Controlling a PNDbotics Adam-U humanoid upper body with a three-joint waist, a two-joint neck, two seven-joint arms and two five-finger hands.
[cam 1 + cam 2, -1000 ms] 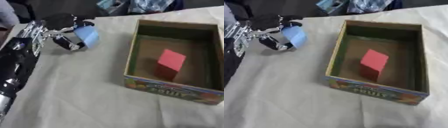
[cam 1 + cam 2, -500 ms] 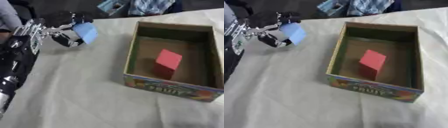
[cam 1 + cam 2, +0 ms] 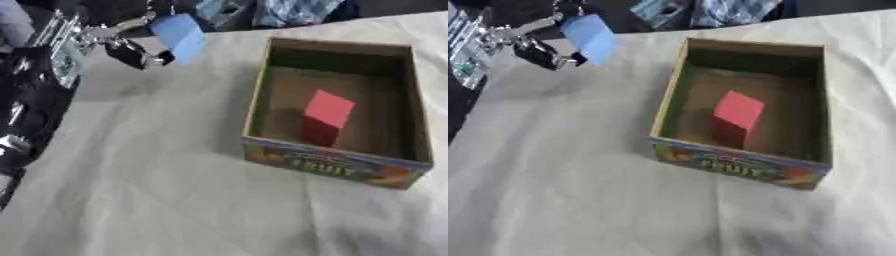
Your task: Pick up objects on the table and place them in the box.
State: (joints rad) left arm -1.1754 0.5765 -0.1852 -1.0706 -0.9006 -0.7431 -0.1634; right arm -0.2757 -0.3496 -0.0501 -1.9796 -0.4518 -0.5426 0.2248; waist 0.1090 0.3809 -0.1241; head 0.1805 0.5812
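Note:
My left hand (image 3: 122,42) is raised above the table's far left, its fingers and thumb curled round a light blue block (image 3: 179,36). The block hangs tilted in the air, left of the box and apart from it. An open cardboard box (image 3: 255,100) with a printed fruit front stands at the middle right. A red block (image 3: 328,114) lies flat on the box floor. My right hand shows in neither view.
A pale cloth (image 3: 149,190) covers the table. My left arm (image 3: 31,110), black and silver, runs down the left edge. Bluish clutter (image 3: 262,10) lies past the far table edge, behind the box.
My left hand has lifted the blue block higher and carried it away from me, a little toward the box. The views have shifted, so the camera moved too.

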